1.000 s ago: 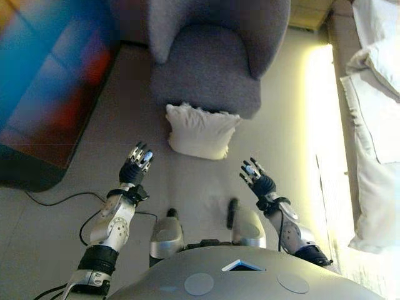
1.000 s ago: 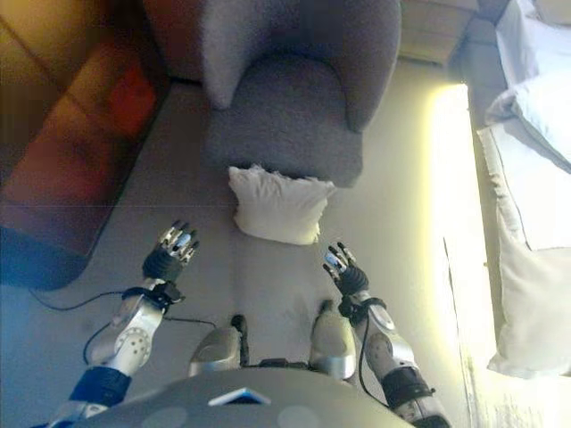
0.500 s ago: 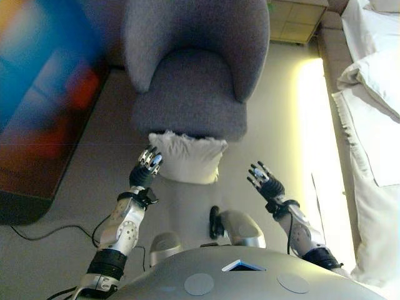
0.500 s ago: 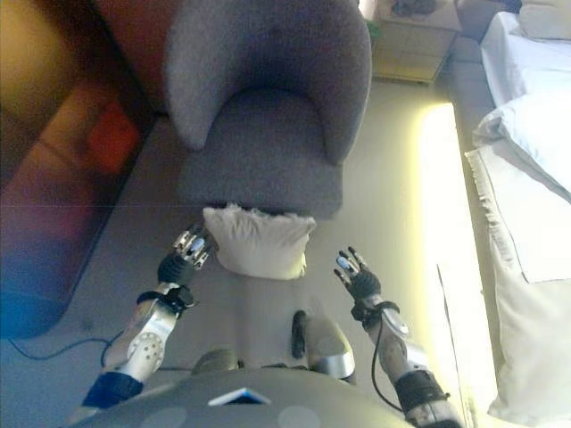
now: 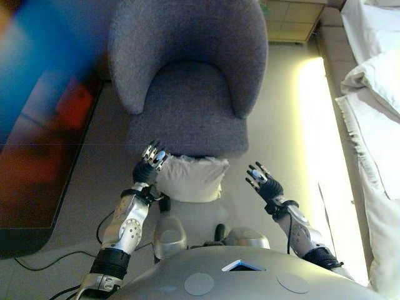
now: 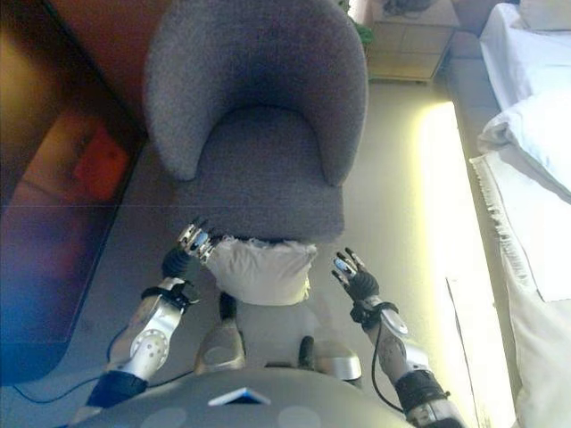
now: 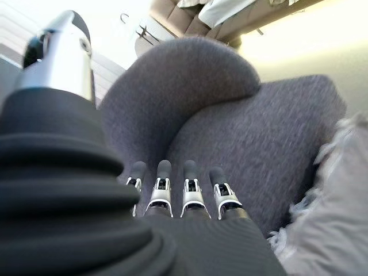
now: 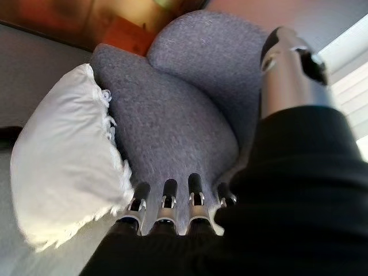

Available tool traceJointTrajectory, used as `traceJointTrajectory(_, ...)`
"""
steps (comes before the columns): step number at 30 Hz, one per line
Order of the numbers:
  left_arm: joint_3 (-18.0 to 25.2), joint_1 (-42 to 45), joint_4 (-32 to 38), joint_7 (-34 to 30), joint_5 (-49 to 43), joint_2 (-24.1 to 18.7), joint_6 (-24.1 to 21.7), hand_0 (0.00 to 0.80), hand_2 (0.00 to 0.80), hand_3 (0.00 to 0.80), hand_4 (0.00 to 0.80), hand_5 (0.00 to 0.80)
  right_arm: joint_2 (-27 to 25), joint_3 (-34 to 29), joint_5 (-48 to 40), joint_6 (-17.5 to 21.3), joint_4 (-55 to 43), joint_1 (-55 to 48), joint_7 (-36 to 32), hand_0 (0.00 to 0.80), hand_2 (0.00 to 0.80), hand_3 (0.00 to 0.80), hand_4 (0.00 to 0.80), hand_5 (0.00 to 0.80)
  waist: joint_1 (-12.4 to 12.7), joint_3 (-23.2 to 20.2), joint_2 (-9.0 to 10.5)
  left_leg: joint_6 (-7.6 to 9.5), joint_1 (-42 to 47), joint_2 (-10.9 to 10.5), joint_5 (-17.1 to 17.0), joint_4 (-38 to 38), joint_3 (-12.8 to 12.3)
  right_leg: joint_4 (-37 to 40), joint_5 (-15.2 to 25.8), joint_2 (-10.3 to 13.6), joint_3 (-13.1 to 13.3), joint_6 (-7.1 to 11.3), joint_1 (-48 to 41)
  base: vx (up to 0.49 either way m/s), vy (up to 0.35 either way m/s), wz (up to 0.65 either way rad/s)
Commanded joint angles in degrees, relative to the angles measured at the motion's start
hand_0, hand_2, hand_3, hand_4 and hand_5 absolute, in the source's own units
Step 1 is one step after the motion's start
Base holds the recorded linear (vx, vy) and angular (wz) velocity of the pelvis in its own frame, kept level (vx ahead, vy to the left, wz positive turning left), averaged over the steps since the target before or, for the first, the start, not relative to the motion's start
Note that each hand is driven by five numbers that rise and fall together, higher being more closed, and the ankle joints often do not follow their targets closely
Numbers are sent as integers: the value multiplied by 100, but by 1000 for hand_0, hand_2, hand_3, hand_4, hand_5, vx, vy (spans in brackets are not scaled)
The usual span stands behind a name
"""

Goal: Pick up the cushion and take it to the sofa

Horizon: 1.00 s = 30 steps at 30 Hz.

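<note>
A white fringed cushion (image 5: 190,178) lies on the floor against the front of a grey armchair (image 5: 187,81). It also shows in the right wrist view (image 8: 60,167) and the left wrist view (image 7: 330,224). My left hand (image 5: 150,164) is open at the cushion's left edge, close to it; contact cannot be told. My right hand (image 5: 262,181) is open to the right of the cushion, a short gap away. Both hands hold nothing.
A dark low cabinet (image 5: 37,125) stands along the left. A bed with white bedding (image 5: 375,94) runs along the right. A bedside unit (image 5: 294,19) stands behind the armchair. Bare floor (image 5: 287,119) lies between chair and bed.
The camera has moved forward, so chair and cushion sit lower and nearer. My left hand has come up to the cushion's left edge. My right hand has come closer to its right side.
</note>
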State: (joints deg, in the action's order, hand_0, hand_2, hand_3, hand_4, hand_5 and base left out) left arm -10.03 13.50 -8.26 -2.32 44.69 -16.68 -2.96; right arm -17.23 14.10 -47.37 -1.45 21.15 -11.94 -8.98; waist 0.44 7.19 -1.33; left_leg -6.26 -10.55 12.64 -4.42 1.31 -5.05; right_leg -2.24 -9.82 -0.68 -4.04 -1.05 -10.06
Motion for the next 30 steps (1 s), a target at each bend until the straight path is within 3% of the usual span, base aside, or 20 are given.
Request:
traceJointTrajectory(1,123,25,421,-226,102,-127,-276,0,0,0,0,0,34,-127,0,220,-489,55,-186,0,0,0,0,0,189,-96,61,-221,-464,67,-840,197,-305,-471,-282,505,234,725,-181,455,175,-31)
traceJointTrajectory(7,99,-14,438,-319,157,-303,-245,0,0,0,0,0,82,-210,-202,248,-625,32,42,0,0,0,0,0,337,-165,99,-23,-552,-279,-490,-614,39,-882,-332,901,243,947,-310,385,207,-28)
traceJointTrajectory(8,80,-88,375,-337,170,-356,-216,0,0,0,0,0,111,-239,-235,255,-611,43,134,0,0,0,0,0,382,-229,185,107,-619,-424,-312,-884,34,-1096,-13,1091,164,1086,-323,303,194,-1)
traceJointTrajectory(11,26,-124,355,-359,59,-442,-209,0,0,0,0,0,209,-272,-297,396,-540,73,130,0,0,0,0,0,508,-344,315,396,-584,-731,-41,-1043,-4,-1880,834,1446,-69,1261,-188,318,230,-6)
traceJointTrajectory(13,21,-112,269,-384,-25,-449,-251,0,0,0,0,0,317,-306,-308,460,-494,84,156,0,0,0,0,0,553,-373,293,539,-429,-844,107,-1064,-58,-2657,1303,1667,-181,1270,108,296,271,0)
traceJointTrajectory(14,49,-115,275,-387,-63,-462,-221,0,0,0,0,0,363,-304,-305,480,-526,83,201,0,0,0,0,0,573,-369,222,630,-304,-886,211,-1078,-86,-3186,1411,1757,-293,1219,347,271,266,2)
traceJointTrajectory(16,119,-146,316,-406,-73,-491,-98,0,0,0,0,0,443,-303,-257,498,-509,109,274,0,0,0,0,0,625,-352,183,690,-158,-978,326,-1112,-140,-3447,1457,1975,-539,1126,620,230,187,3)
traceJointTrajectory(20,224,-225,339,-453,-67,-513,33,0,0,0,0,0,517,-284,-242,546,-386,206,246,0,0,0,0,0,697,-253,250,559,72,-1062,524,-1253,-292,-2219,1384,2318,-1220,1028,784,172,-64,-22)
traceJointTrajectory(22,210,-230,354,-407,-33,-533,29,0,0,0,0,0,517,-264,-255,562,-329,259,182,0,0,0,0,0,657,-179,287,463,173,-1032,619,-1315,-296,-1645,1478,2399,-1346,1081,865,103,-219,-11)
traceJointTrajectory(26,107,-182,421,-348,75,-611,-77,0,0,0,0,0,416,-251,-308,538,-421,257,114,0,0,0,0,0,419,-42,457,247,312,-940,931,-1456,-119,-535,2044,2528,-946,1396,1258,130,-231,0)
traceJointTrajectory(27,89,-156,451,-346,74,-616,-88,0,0,0,0,0,395,-261,-340,529,-425,268,119,0,0,0,0,0,348,-36,492,208,377,-937,995,-1436,-32,-296,2158,2500,-774,1448,1381,159,-168,34)
traceJointTrajectory(30,111,-45,476,-290,94,-645,-114,0,0,0,0,0,345,-295,-406,416,-361,339,45,0,0,0,0,0,262,-49,517,118,611,-794,1124,-1311,70,-12,2232,2356,-654,1560,1497,196,-205,53)
